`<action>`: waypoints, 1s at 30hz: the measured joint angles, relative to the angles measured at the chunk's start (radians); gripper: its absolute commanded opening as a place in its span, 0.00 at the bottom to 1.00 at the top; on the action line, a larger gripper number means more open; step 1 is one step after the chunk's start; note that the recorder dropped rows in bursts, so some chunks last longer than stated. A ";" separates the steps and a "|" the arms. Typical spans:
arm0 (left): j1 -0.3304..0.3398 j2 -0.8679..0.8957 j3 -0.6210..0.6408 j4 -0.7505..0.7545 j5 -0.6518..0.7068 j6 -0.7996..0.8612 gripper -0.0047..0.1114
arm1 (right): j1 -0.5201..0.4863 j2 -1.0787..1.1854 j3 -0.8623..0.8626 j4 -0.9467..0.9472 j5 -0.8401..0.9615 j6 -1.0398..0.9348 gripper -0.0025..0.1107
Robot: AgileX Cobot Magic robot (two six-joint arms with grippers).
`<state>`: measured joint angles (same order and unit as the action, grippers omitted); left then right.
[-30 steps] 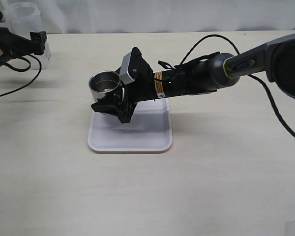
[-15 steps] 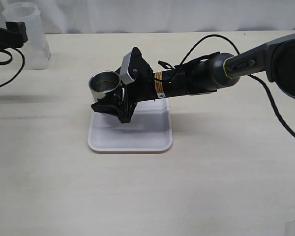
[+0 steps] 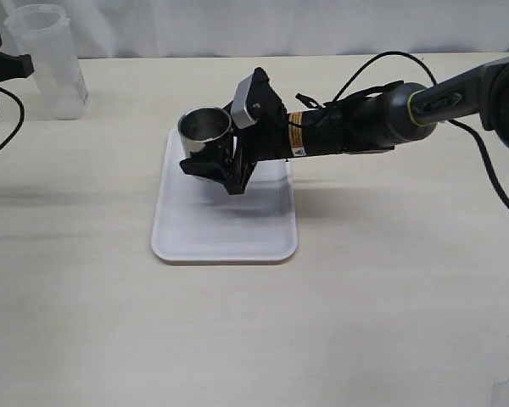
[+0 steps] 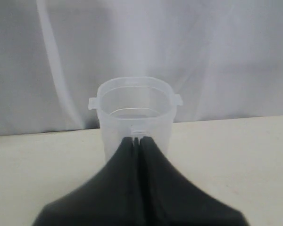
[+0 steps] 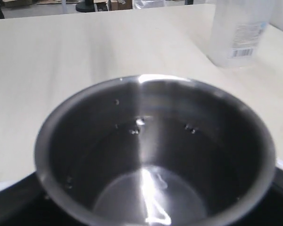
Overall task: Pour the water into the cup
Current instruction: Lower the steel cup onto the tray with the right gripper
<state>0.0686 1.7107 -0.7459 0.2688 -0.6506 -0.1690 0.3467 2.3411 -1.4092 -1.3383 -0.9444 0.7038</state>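
left end effector (image 4: 137,141) pinched shut, empty — translucent plastic beaker (image 4: 132,113) stands just ahead; right end effector (image 3: 214,166) clasps shiny steel cup (image 3: 205,127).

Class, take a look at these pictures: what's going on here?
The right gripper holds the stainless-steel cup at the far end of the white tray; droplets cling inside the cup. The left gripper is shut and empty, facing the translucent plastic beaker, which stands on the table with water in it. No pouring is under way.
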 measured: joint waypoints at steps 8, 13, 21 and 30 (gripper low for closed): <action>0.000 -0.123 0.100 0.003 -0.062 0.000 0.04 | -0.067 0.000 0.000 0.030 -0.039 0.000 0.06; 0.000 -0.197 0.150 0.003 -0.079 0.000 0.04 | -0.073 0.017 0.000 0.094 -0.049 -0.043 0.06; 0.000 -0.228 0.172 0.003 -0.083 0.000 0.04 | -0.073 0.086 0.000 0.157 -0.048 -0.101 0.06; 0.000 -0.228 0.172 0.003 -0.083 0.000 0.04 | -0.073 0.093 0.000 0.171 -0.042 -0.112 0.06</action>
<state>0.0686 1.4829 -0.5737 0.2716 -0.7341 -0.1690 0.2737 2.4343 -1.4092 -1.1673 -0.9862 0.5917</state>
